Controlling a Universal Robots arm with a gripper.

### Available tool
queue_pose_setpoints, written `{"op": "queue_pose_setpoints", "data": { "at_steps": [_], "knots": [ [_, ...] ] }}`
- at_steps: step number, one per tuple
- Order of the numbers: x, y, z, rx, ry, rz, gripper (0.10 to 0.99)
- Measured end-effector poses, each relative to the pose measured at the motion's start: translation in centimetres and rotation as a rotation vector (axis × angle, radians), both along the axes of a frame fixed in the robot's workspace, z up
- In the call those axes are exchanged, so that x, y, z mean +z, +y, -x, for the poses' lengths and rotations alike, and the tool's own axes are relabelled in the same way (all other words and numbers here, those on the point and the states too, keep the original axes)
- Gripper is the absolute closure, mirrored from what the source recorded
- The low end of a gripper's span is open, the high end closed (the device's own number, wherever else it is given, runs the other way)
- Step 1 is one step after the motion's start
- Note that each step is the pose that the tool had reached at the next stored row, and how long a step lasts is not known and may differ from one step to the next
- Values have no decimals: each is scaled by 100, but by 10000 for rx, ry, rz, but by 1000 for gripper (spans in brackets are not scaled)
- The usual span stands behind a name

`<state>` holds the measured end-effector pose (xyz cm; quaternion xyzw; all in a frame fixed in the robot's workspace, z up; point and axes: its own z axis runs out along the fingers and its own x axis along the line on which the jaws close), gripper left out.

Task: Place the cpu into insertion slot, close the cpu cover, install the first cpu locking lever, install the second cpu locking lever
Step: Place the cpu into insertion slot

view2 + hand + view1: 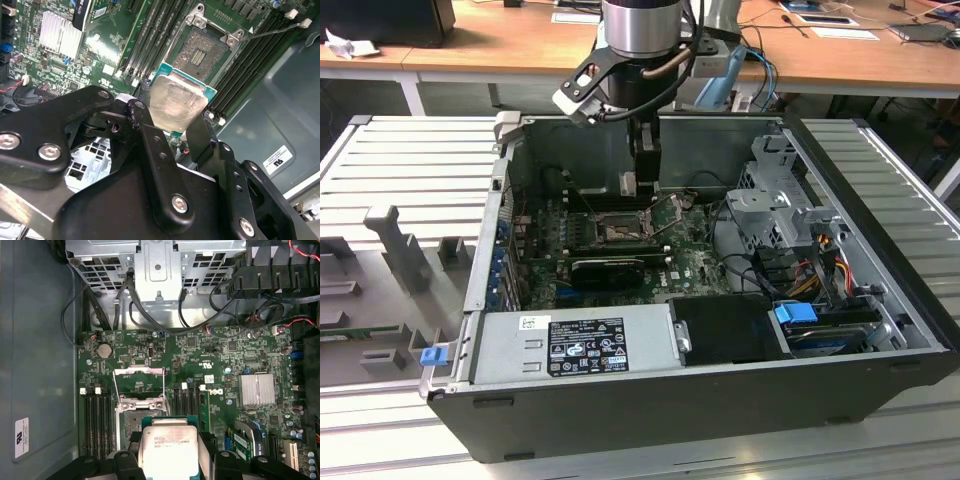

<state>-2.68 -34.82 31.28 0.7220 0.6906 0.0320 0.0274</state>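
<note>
Reaching straight down into the open computer case (720, 400), arm (640, 30) roughly vertical, wrist over the far middle of the motherboard (690, 265). Jaws closed on the cpu (177, 102), one black finger (147, 135) on each opposite edge, silver top facing up in both wrist views. Cpu is in the air, not seated; in the first wrist view it overlaps one edge of the insertion slot (137, 412). Slot pin field exposed. Cpu cover (139, 371) swung up open on the slot's other side. Locking lever (275, 31) unlatched, angled away from the slot. Power supply (580, 345) along the near wall
</note>
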Motion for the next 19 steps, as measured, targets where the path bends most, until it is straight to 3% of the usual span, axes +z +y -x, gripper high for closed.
{"op": "queue_pose_setpoints", "data": {
  "at_steps": [11, 19],
  "knots": [
    [-243, 0, 5, 376, 2, -17, 557],
    [-341, 0, 8, 376, 3, -18, 557]
  ]
}}
